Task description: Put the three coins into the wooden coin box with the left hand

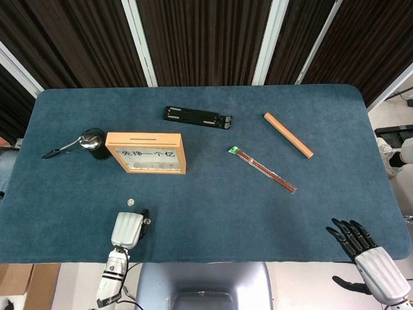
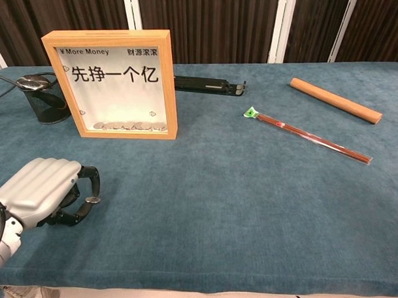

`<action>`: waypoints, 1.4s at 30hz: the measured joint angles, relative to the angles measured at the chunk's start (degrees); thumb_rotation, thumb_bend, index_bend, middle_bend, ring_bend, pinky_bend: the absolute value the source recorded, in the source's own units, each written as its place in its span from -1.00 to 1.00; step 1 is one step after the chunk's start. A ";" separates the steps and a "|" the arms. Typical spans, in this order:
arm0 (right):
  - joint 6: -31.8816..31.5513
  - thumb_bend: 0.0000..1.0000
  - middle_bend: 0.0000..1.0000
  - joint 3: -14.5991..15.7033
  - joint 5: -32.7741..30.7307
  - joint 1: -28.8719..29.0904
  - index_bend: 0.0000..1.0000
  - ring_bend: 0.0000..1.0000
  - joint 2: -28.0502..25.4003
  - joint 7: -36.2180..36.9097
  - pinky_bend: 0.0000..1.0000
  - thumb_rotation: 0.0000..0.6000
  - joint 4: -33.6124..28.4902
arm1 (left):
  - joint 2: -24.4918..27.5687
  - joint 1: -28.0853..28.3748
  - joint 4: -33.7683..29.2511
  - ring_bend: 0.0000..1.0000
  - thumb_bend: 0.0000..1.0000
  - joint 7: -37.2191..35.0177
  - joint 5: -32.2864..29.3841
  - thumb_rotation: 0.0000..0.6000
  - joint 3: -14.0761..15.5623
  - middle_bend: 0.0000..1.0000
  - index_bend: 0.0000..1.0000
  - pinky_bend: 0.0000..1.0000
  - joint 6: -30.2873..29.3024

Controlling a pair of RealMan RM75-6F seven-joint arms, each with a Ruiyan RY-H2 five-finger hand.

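The wooden coin box stands upright left of centre, its slot on the top edge, with several coins lying behind its window. My left hand rests near the table's front edge, fingers curled, pinching a small silver coin at its fingertips. Another coin lies on the cloth just beyond that hand, seen only in the head view. My right hand hangs past the front right edge, fingers spread and holding nothing.
A black cup with a spoon stands left of the box. A black bar lies behind it. A wooden rod and a wrapped pair of chopsticks lie to the right.
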State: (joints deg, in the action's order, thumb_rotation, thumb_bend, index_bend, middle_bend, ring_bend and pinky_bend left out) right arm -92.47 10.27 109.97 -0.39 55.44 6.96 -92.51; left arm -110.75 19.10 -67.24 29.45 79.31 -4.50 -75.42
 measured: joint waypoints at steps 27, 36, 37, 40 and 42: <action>-0.15 -0.73 -1.00 -0.09 -0.33 -0.07 -1.00 -1.00 -0.11 0.27 -1.00 1.00 0.06 | 0.20 1.21 0.59 1.00 -0.02 -2.93 2.26 1.00 -0.91 1.00 0.27 1.00 -1.45; 0.40 -0.73 -1.00 -0.25 -0.87 0.28 -1.00 -1.00 -0.26 0.86 -1.00 1.00 -0.17 | 14.68 5.32 -25.21 1.00 0.00 2.41 -5.12 1.00 -11.29 1.00 0.24 1.00 2.08; 0.40 -0.73 -1.00 -0.28 -0.96 0.30 -1.00 -1.00 -0.30 0.98 -1.00 1.00 -0.18 | 16.58 6.28 -28.89 1.00 0.01 3.97 -7.79 1.00 -13.33 1.00 0.24 1.00 2.72; 0.37 -0.73 -1.00 -0.48 -1.49 0.37 -1.00 -1.00 -0.47 1.61 -1.00 1.00 -0.15 | 21.27 10.22 -38.47 1.00 0.02 9.05 -18.90 1.00 -19.87 1.00 0.24 1.00 4.22; 0.39 -0.73 -1.00 -0.64 -1.87 0.47 -1.00 -1.00 -0.63 2.16 -1.00 1.00 -0.12 | 23.66 13.67 -41.85 1.00 0.02 12.43 -27.70 1.00 -24.18 1.00 0.23 1.00 4.72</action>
State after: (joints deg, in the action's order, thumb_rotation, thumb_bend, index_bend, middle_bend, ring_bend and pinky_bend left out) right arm -92.08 9.63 108.10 0.08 54.81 9.12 -92.63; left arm -87.09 32.77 -109.09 41.88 51.62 -28.68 -70.70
